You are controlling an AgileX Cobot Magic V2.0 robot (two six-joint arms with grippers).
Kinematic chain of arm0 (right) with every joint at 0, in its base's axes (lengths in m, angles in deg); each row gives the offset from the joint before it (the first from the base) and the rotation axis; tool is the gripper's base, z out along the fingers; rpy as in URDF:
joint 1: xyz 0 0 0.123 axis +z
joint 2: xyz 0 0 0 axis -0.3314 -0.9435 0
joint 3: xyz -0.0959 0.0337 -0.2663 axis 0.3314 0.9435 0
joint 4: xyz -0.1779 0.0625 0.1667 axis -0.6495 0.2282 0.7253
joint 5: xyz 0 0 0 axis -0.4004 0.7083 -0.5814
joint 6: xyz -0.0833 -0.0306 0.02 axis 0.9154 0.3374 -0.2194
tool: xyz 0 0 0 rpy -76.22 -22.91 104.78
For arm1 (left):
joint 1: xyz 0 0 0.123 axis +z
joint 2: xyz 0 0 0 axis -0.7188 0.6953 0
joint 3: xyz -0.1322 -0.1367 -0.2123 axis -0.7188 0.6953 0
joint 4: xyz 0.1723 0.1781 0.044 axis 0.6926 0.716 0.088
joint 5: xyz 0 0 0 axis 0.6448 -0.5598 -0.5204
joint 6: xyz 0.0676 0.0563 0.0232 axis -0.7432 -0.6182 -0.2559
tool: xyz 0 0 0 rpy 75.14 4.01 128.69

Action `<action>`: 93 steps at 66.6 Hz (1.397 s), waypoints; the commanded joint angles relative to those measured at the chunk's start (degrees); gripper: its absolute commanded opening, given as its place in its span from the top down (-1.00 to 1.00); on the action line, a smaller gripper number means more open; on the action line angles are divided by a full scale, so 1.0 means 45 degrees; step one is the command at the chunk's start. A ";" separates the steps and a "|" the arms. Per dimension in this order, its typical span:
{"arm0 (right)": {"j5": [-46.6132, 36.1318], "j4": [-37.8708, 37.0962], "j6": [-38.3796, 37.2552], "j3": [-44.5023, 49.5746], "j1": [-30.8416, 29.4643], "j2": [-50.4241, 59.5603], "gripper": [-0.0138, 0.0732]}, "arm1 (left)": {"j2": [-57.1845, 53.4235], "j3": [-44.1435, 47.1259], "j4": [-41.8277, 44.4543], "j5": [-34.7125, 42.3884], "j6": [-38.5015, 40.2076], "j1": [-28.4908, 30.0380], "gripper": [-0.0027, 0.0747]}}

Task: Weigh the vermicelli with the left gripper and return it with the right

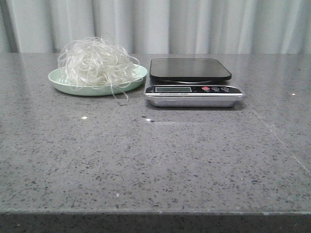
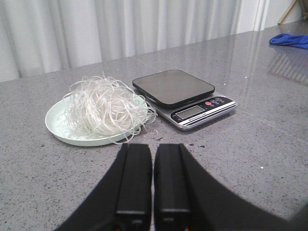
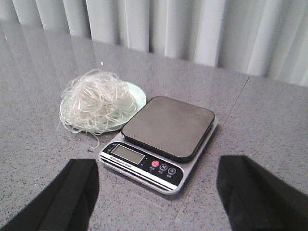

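Observation:
The vermicelli (image 1: 97,63), a fluffy nest of thin white strands, rests on a pale green plate (image 1: 60,82) at the back left of the table. A kitchen scale (image 1: 192,80) with a bare black platform stands just right of the plate. The vermicelli (image 2: 106,106), plate (image 2: 53,126) and scale (image 2: 183,94) also show in the left wrist view, and in the right wrist view as vermicelli (image 3: 96,101), plate (image 3: 138,98) and scale (image 3: 163,134). My left gripper (image 2: 153,149) is shut and empty, short of the plate. My right gripper (image 3: 156,192) is open and empty, in front of the scale. Neither arm shows in the front view.
The grey speckled table (image 1: 155,160) spreads toward its front edge. Pale curtains (image 1: 170,24) hang behind it. A blue cloth (image 2: 291,41) lies far off beyond the scale in the left wrist view. Small crumbs (image 1: 84,117) lie in front of the plate.

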 commanded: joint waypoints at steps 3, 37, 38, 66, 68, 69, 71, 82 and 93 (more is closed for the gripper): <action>-0.1627 -0.0093 0.0160 0.1405 -0.0059 0.2201 -0.71 | 0.0135 -0.0358 -0.0159 0.1011 -0.0001 0.0014 0.56; -0.1433 -0.0107 0.0160 0.2351 -0.0059 0.3433 0.27 | 0.0135 -0.0358 -0.0159 0.1059 -0.0001 0.0014 0.56; -0.1411 -0.0107 0.0160 0.2351 -0.0059 0.3433 0.27 | 0.0135 -0.0358 -0.0159 0.1059 -0.0001 0.0014 0.56; -0.1401 -0.0107 0.0160 0.2351 -0.0059 0.3433 0.27 | 0.0135 -0.0328 -0.0159 0.1085 -0.0001 0.0014 0.56; -0.1401 -0.0107 0.0160 0.2351 -0.0059 0.3433 0.27 | 0.0135 -0.0256 -0.0159 0.1149 -0.0001 0.0014 0.56; -0.1401 -0.0107 0.0160 0.2351 -0.0059 0.3433 0.27 | 0.0135 -0.0222 -0.0159 0.1154 -0.0001 0.0014 0.56; -0.1401 -0.0107 0.0160 0.2351 -0.0059 0.3433 0.27 | 0.0135 -0.0075 -0.0159 0.1182 -0.0001 0.0014 0.56; -0.1401 -0.0107 0.0160 0.2351 -0.0059 0.3433 0.27 | 0.0066 0.0820 0.1011 0.1606 -0.0001 0.0711 0.56; -0.1401 -0.0107 0.0160 0.2351 -0.0059 0.3433 0.27 | -0.0623 0.2371 0.1106 0.2478 0.0032 0.3008 0.56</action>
